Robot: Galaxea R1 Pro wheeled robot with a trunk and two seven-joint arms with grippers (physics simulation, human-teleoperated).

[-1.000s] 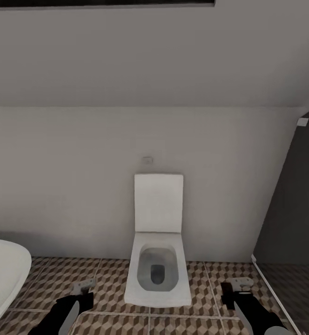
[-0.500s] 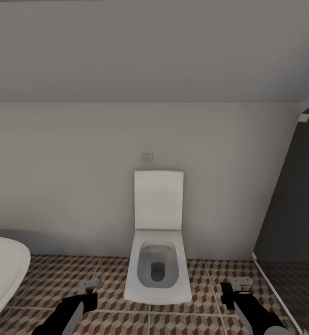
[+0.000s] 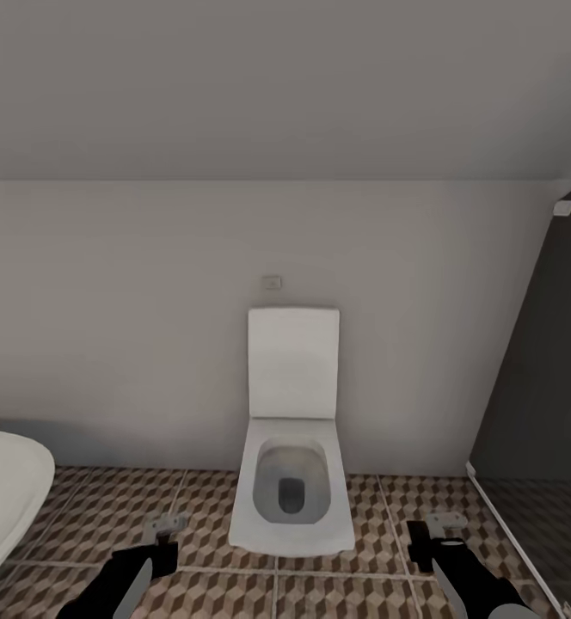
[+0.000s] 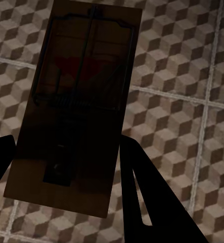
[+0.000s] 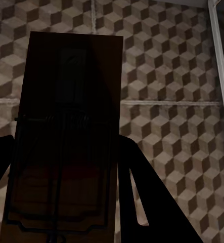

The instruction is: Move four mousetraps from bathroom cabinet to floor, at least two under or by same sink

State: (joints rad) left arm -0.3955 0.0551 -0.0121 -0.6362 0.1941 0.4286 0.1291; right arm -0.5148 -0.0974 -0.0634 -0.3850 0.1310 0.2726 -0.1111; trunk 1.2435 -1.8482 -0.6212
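My left gripper point(image 4: 66, 167) is shut on a mousetrap point(image 4: 79, 101), a flat brown wooden slab with a dark wire bar, held above the cube-patterned bathroom floor point(image 4: 182, 76). My right gripper point(image 5: 66, 172) is shut on a second mousetrap point(image 5: 66, 126) above the same tiling point(image 5: 162, 66). In the head view the left gripper point(image 3: 158, 542) and the right gripper point(image 3: 432, 537) hang low over the bathroom floor point(image 3: 105, 516), one on each side of the toilet.
A white square toilet point(image 3: 291, 490) with its lid up stands against the pale wall straight ahead. A white bathtub rim point(image 3: 2, 499) curves in at the lower left. A dark glass partition point(image 3: 543, 387) with a white base rail closes off the right.
The whole head view has shifted, so the toilet and wall sit a little higher in the picture. My left gripper has come slightly right. Both traps stay gripped.
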